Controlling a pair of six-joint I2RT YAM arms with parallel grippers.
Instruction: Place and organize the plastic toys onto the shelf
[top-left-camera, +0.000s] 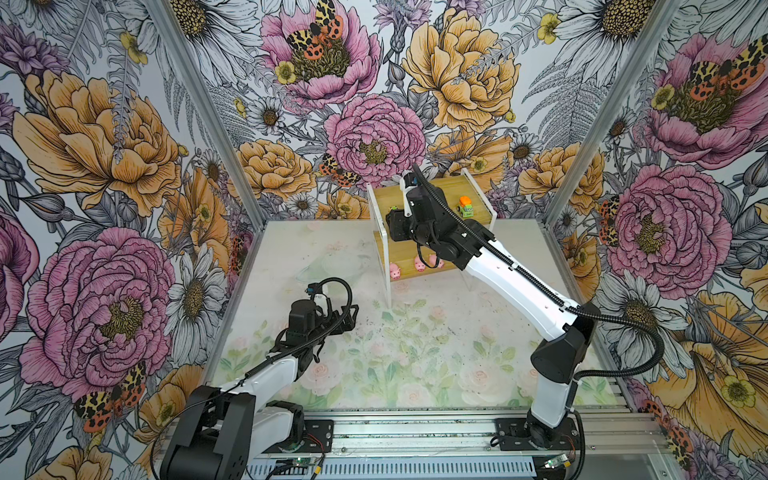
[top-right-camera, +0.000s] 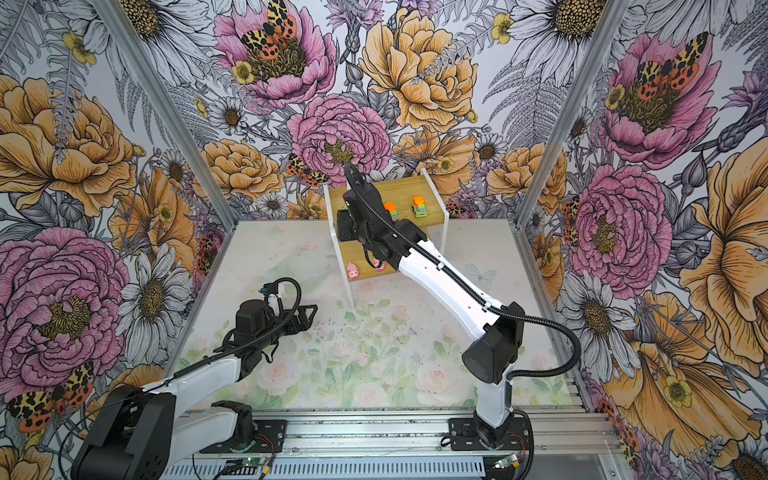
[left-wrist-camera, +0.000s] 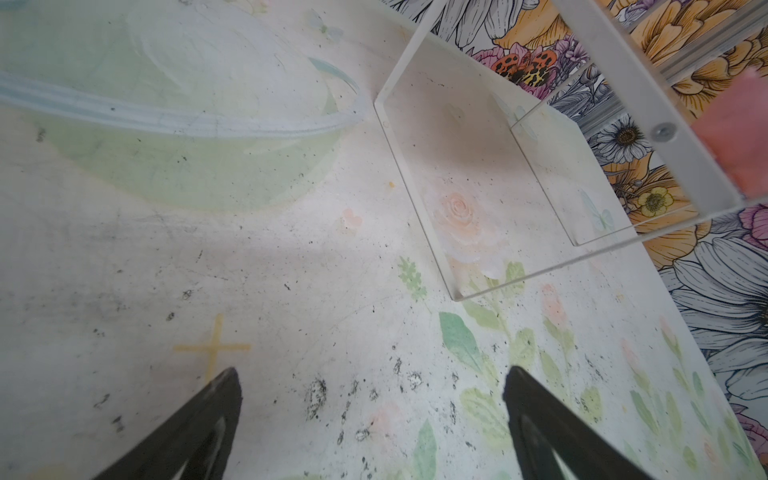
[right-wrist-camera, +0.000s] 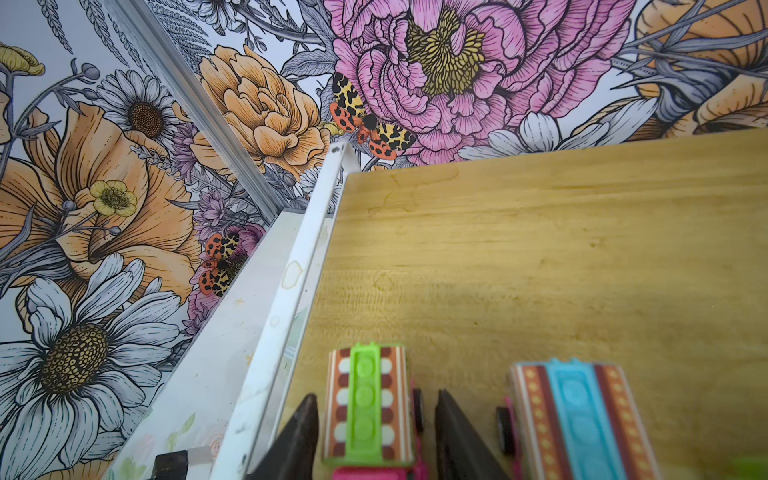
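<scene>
Straddling a small pink plastic toy car with a green striped top (right-wrist-camera: 365, 386), the right gripper (right-wrist-camera: 376, 397) has its jaws parted, with a thin gap on either side. The car sits at the left end of the far upper board of the white-framed bamboo shelf (top-right-camera: 405, 191). Just right stands a second pink car with a blue striped top (right-wrist-camera: 577, 415), then two green-yellow cars with orange tops (top-right-camera: 419, 207). Pink pigs (top-left-camera: 419, 263) line the near lower board. The left gripper (left-wrist-camera: 372, 374) hangs with its fingers spread wide over the floral table (top-left-camera: 415, 353).
</scene>
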